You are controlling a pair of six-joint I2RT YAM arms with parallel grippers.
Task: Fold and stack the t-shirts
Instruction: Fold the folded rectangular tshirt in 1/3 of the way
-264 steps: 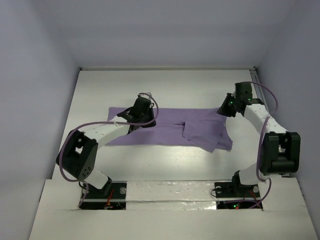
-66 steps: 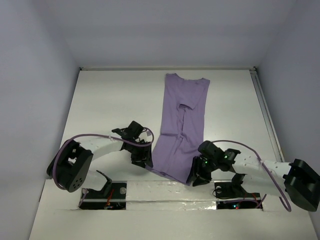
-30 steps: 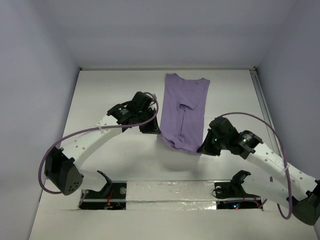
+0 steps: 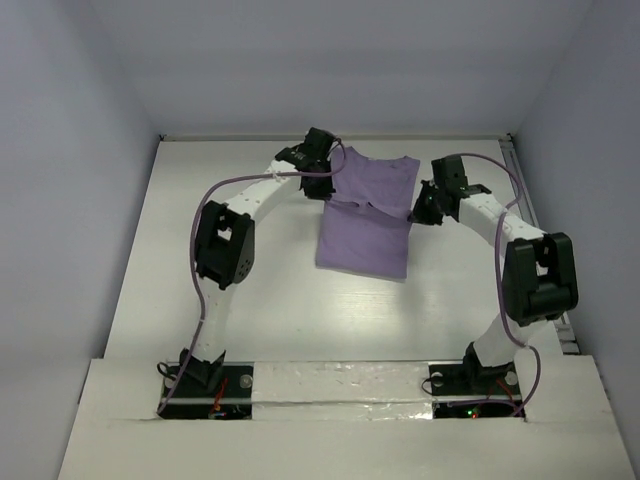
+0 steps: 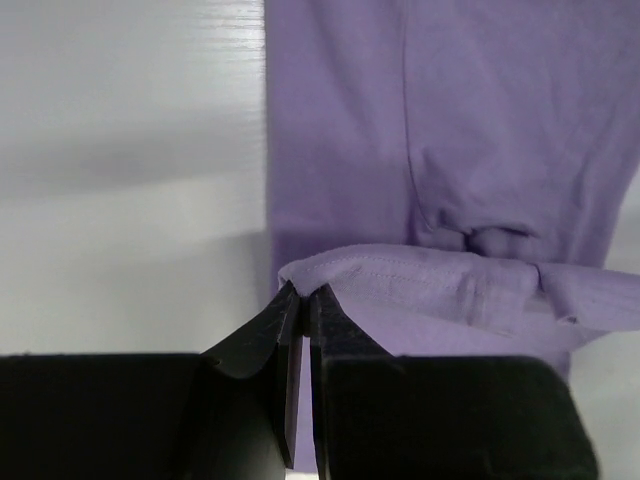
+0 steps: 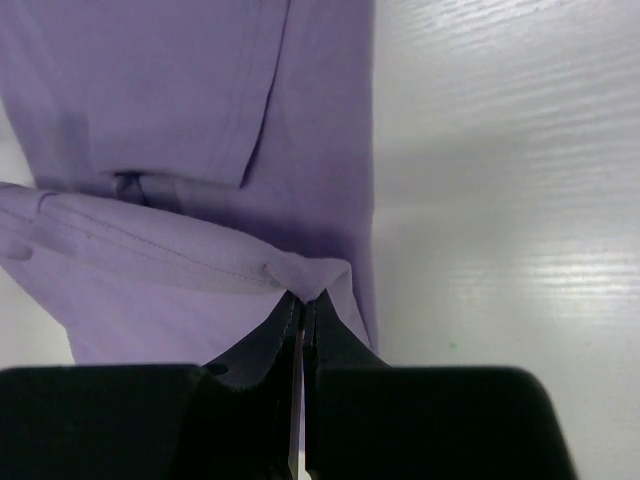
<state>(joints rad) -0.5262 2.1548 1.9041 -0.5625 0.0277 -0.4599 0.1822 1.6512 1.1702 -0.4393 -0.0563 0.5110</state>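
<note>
The lavender t-shirt (image 4: 362, 240) lies lengthwise on the far middle of the white table, its near half doubled back over its far half. My left gripper (image 4: 327, 195) is shut on the left corner of the raised hem. My right gripper (image 4: 418, 212) is shut on the right corner. In the left wrist view the gripper (image 5: 304, 293) pinches a stitched fold of the t-shirt (image 5: 480, 130) above flat cloth. The right wrist view shows the gripper (image 6: 303, 300) pinching the other hem corner over the t-shirt (image 6: 150, 90).
The white table (image 4: 230, 290) is boxed in by pale walls at the back and both sides. A thin rail (image 4: 520, 185) runs along the right edge. Both arm bases (image 4: 205, 380) sit on the near ledge, with both arms stretched far forward.
Both grippers have carried the shirt's near hem from mid-table toward the back, so the shirt is now doubled over itself and looks shorter.
</note>
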